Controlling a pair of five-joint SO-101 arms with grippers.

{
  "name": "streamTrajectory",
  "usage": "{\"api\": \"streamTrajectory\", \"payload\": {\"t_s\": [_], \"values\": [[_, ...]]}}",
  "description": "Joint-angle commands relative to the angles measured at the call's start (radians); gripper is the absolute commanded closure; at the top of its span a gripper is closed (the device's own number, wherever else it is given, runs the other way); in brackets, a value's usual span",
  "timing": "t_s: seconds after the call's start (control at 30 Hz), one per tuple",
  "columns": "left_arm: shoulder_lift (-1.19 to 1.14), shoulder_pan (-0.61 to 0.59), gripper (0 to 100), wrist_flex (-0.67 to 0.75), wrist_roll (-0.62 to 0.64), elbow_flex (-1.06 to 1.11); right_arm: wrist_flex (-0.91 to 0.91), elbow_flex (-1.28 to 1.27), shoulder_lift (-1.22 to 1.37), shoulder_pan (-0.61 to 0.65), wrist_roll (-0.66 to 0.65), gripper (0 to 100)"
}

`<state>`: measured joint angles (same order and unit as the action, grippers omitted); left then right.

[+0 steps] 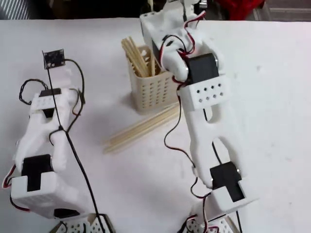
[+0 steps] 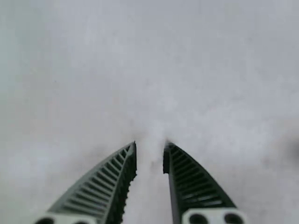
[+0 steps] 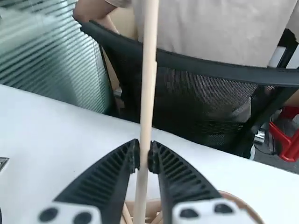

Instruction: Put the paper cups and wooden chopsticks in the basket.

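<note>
Wooden chopsticks are partly sorted. A bundle of them (image 1: 137, 58) stands upright in the basket (image 1: 153, 94), fanned against its rim. Several more loose chopsticks (image 1: 141, 130) lie flat on the table (image 1: 262, 97) and are yet to be picked up.

The right gripper (image 3: 144, 156) is clamped on two chopsticks (image 3: 149, 70). It holds the sticks upright, pinched between its tips with most of their length rising above them. The basket sits just below this gripper, so the sticks look about ready to be let down among the others. The loose pile lies lower, back toward that arm's base and just beside the foot of the basket.

The left gripper (image 2: 149, 156) points down at bare table. Its jaws are a little apart with nothing between them, and it is well apart from the basket.

The chopsticks are pale, slim, smooth round sticks. The basket is cream plastic, a squarish tub with rounded corners and walls pierced by rows of small holes. The gripper fingers are dark, ridged wedges that narrow to a point.
</note>
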<state>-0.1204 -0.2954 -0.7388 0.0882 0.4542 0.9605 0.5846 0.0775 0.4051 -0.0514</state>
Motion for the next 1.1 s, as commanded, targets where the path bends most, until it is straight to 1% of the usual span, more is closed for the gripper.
{"api": "streamTrajectory", "payload": {"t_s": [0.0,0.17,0.27,0.43,0.57,0.73,0.8,0.97,1.03,1.07], "values": [[0.007,0.007,88,0.017,0.008,-0.006,-0.033,-0.023,-0.021,-0.010,0.014,98.2],[0.007,0.007,88,0.017,0.008,-0.006,-0.048,-0.068,-0.021,-0.012,0.014,97.8],[0.007,0.007,88,0.017,0.008,-0.006,-0.045,-0.066,-0.024,-0.012,0.017,94.1],[0.007,0.007,88,0.017,0.008,-0.006,-0.035,-0.117,-0.094,-0.010,0.017,93.1],[0.007,0.007,88,0.017,0.008,-0.006,-0.039,-0.222,-0.197,-0.012,0.017,92.8],[0.007,0.007,88,0.017,0.008,-0.006,-0.136,-0.400,-0.318,-0.010,0.009,92.8],[0.007,0.007,88,0.017,0.008,-0.006,-0.133,-0.479,-0.383,-0.008,0.002,92.8],[0.007,0.007,88,0.035,0.008,-0.002,-0.022,-0.669,-0.608,-0.010,-0.115,93.0],[0.007,0.005,88,0.052,0.008,0.002,0.054,-0.744,-0.700,0.001,-0.198,92.8],[0.007,0.005,88,0.052,0.008,0.002,0.085,-0.784,-0.739,0.027,-0.255,92.7]]}}
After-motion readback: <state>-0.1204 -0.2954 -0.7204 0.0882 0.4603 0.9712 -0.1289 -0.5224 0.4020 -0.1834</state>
